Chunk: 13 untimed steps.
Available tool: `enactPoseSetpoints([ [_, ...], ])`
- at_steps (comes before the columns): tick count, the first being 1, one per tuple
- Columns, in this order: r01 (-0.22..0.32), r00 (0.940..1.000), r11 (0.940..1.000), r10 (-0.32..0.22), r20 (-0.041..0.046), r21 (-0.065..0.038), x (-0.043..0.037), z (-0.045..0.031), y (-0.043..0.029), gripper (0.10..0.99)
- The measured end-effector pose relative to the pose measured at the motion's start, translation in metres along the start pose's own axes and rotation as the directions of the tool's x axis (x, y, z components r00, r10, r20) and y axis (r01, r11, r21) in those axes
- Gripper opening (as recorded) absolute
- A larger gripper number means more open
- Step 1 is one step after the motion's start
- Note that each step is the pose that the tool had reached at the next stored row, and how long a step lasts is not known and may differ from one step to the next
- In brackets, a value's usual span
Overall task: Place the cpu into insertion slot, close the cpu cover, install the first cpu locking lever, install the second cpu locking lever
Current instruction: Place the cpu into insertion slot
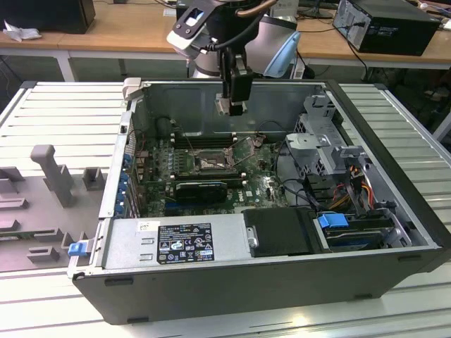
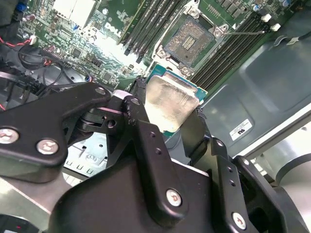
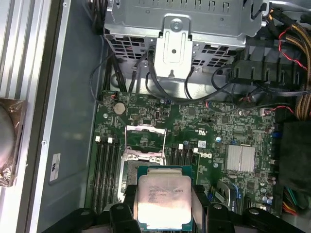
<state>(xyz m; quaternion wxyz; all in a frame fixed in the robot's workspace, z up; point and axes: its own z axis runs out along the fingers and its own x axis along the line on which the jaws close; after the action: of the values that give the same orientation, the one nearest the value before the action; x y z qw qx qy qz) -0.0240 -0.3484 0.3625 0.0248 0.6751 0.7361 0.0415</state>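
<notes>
— What does the claw (image 3: 164,206) hold?
— The cpu (image 3: 164,200). The two black fingers (image 3: 127,195) pinch it by opposite edges, and its pale metal top faces the cameras in both wrist views.
— Where is it relative to the slot?
— Apart from it, not seated. In the exterior view the claw (image 1: 232,105) hangs above the open case (image 1: 282,282), and the slot (image 1: 210,162) lies lower on the green board (image 1: 268,186).
— Is the slot covered?
— No. In the second wrist view its contact bed (image 2: 188,41) is bare, just beyond the cpu (image 2: 172,104).
</notes>
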Motion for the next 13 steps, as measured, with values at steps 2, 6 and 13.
enactPoseSetpoints([
  [2, -0.009, 1.0000, 1.0000, 0.009, 0.0008, 0.000, 0.0000, 0.0000, 0.0000, 0.529],
  [6, -0.031, 0.9995, 0.9995, 0.031, 0.0030, -0.001, 0.0000, 0.0001, 0.0000, 0.529],
  [13, -0.078, 0.9969, 0.9969, 0.078, 0.0074, -0.002, 0.0000, 0.0003, 0.0000, 0.529],
])
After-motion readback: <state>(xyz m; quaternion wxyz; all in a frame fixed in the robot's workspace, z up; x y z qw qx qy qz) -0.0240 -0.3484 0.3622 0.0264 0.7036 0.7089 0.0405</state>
